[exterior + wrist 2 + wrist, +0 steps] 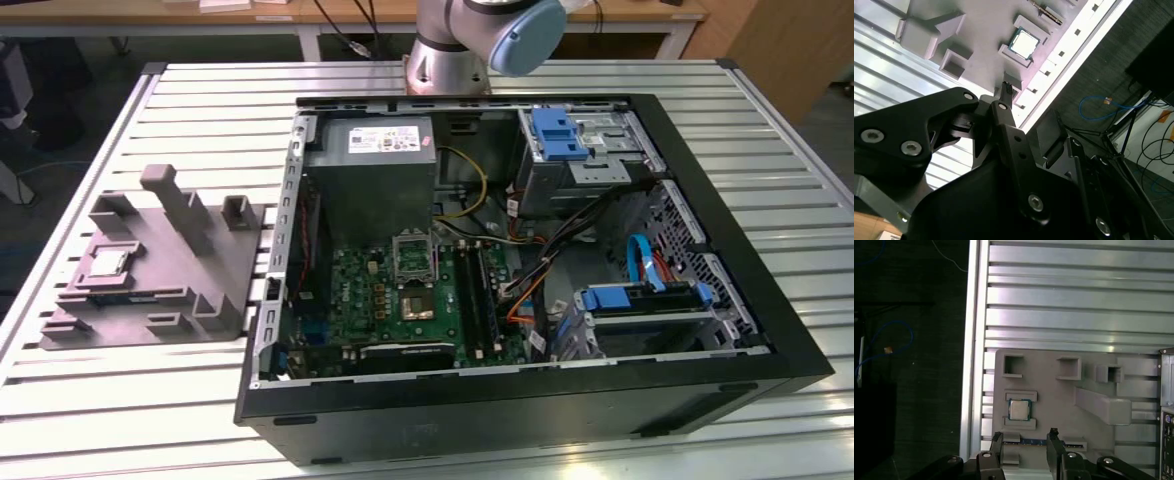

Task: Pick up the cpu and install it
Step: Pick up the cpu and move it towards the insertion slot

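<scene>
The cpu (107,263) is a small square chip with a silvery top, lying flat in a recess of the grey moulded tray (200,290) at the exterior view's left. In both wrist views the cpu (1018,410) (1023,42) lies some way beyond my gripper (1026,441). The two black fingers (1054,440) stand apart with nothing between them, so the gripper is open and clear of the chip. The green motherboard (400,300) lies inside the open computer case (534,400).
The tray has upright posts (167,195) and blocks around the chip's recess. The arm's base (461,40) stands behind the case. Inside the case are a grey power supply (380,165), cables and blue drive brackets (558,135). The slatted table's edge (973,340) runs close beside the tray.
</scene>
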Controlling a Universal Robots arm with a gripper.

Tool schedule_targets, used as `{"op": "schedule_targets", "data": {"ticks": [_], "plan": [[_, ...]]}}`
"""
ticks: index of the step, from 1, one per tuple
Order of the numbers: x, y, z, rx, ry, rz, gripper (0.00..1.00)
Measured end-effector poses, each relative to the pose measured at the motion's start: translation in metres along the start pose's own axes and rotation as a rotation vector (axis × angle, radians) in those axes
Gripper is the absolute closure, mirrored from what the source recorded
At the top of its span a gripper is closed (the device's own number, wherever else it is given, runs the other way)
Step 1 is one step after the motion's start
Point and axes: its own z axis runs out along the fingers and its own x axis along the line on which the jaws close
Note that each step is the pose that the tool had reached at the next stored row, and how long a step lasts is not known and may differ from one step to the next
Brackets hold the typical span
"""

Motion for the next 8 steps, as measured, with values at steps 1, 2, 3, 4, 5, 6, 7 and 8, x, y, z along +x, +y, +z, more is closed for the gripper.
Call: {"op": "schedule_targets", "data": {"ticks": [1,2,3,4,5,6,7,8], "plan": [[0.0,0.0,0.0,0.0,0.0,0.0,0.53],[0.0,0.0,0.0001,0.0,0.0,0.0,0.53],[0.0,0.0,0.0002,-0.0001,0.0,0.0,0.53],[0.0,0.0,0.0002,-0.0001,-0.0001,0.0,0.53],[0.0,0.0,0.0003,0.0,0.0,0.0,0.53],[0.0,0.0,0.0003,0.0,-0.0001,0.0,0.53],[0.0,0.0,0.0004,0.0,0.0,0.0,0.53],[0.0,-0.0001,0.0012,0.0,-0.0001,0.0,0.53]]}}
